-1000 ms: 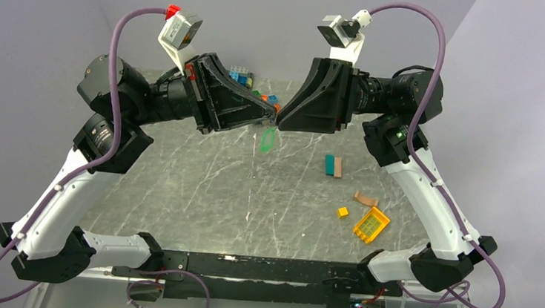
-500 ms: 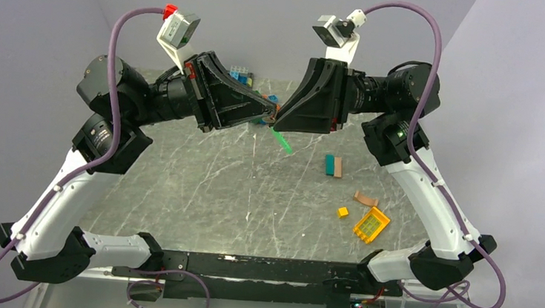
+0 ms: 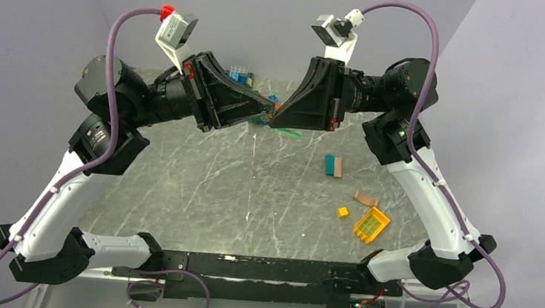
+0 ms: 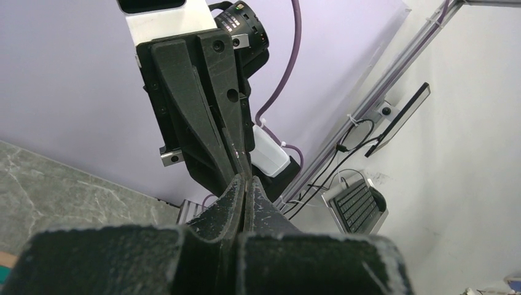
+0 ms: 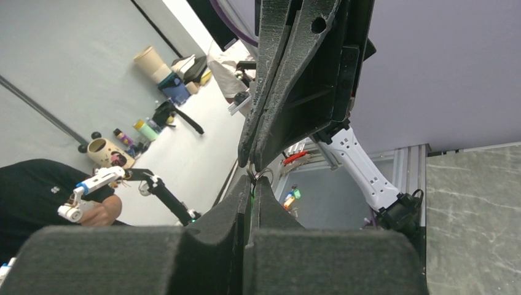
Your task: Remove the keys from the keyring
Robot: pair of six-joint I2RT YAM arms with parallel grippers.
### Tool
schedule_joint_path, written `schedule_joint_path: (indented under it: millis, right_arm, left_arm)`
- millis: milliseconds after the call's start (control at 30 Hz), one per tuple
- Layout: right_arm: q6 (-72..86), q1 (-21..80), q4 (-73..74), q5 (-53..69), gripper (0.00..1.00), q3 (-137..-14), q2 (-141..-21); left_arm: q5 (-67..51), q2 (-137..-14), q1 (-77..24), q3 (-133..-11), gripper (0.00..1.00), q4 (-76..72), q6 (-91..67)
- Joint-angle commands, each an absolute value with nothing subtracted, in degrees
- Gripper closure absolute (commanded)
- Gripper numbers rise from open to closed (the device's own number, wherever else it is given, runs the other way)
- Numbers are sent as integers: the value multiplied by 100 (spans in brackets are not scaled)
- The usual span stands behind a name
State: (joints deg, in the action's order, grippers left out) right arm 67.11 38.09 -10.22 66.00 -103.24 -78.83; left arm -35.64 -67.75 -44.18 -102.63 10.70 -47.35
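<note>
Both pairs of jaws are pressed flat together, with no gap that we can see. The left gripper [image 4: 244, 186] has two matte black, wedge-shaped fingers, grainy and scuffed pale along the edges, meeting in one thin seam. The right gripper [image 5: 252, 189] is built the same, and a sliver of green shows in its seam. The two tips meet nose to nose in the air. Between them we make out fine loops of wire, the keyring [image 5: 262, 176], pinched at the left tip. A flat green key [image 3: 287, 133] sticks out level from under the right tip, one end caught there.

We take as our mark the yellow crate [image 3: 371, 224], a small gridded plastic box on the grey, white-veined marble table [image 3: 200, 185]. The keyring and green key hang above the table, well apart from the crate, farther back and toward the left arm's side. A small yellow cube [image 3: 342, 211] lies just beside the crate, and a flat tan piece [image 3: 364, 198] lies just behind it. Farther back from the crate, a teal block [image 3: 329, 164] and a tan block [image 3: 338, 166] lie touching side by side. Small coloured bricks [image 3: 241, 72] sit at the far edge, well apart from the crate.
</note>
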Motion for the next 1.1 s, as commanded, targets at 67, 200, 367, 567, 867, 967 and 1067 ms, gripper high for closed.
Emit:
schedule_joint_path:
  millis: [67, 200, 367, 567, 867, 967, 1067]
  right_arm:
    - [6015, 3840, -320, 6267, 100, -10702, -7780]
    - [5511, 3841, 232, 5937, 100, -10897, -7713]
    - [5229, 3841, 401, 5540, 100, -10938, -7616]
    - [5169, 3839, 182, 5154, 100, -10796, -7490]
    - [5256, 3835, -278, 4713, 100, -10502, -7302]
    - [5284, 3842, -351, 4666, 100, -10451, -7280]
    - [5284, 3840, -397, 4609, 100, -10433, -7268]
  left_arm:
    - [-3128, -6608, -4397, -10516, 100, 1160, -4603]
    - [-2730, -6485, -4402, -10429, 100, 1234, -4593]
    - [-2171, -6288, -4397, -10223, 100, 1190, -4654]
    - [-1733, -6025, -4401, -9834, 100, 846, -4839]
    - [-1181, -5791, -4460, -9288, 100, 363, -5268]
    - [-1114, -5837, -4526, -9315, 100, 294, -5312]
    - [-978, -5863, -4612, -9316, 100, 234, -5347]
